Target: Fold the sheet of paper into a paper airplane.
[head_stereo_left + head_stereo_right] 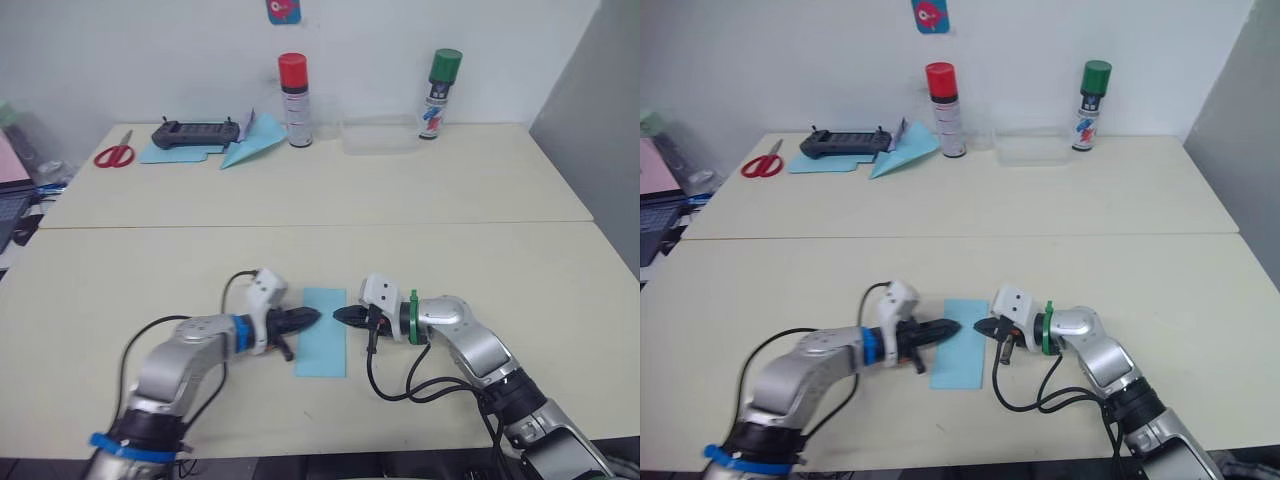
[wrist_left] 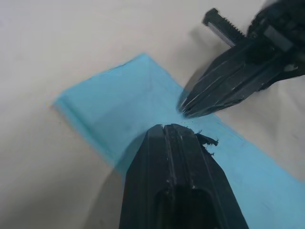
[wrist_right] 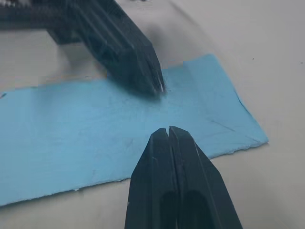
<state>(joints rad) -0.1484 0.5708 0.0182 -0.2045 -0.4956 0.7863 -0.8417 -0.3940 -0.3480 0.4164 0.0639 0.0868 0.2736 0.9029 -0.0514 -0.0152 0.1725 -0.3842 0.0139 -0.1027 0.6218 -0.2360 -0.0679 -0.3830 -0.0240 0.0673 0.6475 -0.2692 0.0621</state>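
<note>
The sheet of paper [image 2: 143, 109], a long light blue strip, lies flat on the pale table [image 2: 57, 47]. The left gripper [image 2: 178, 130] moves its closed black tips quickly over the strip's far half. The right gripper [image 2: 187, 109], fingers also pressed together, points at the same spot, its tip just beside the left one over the paper.
</note>
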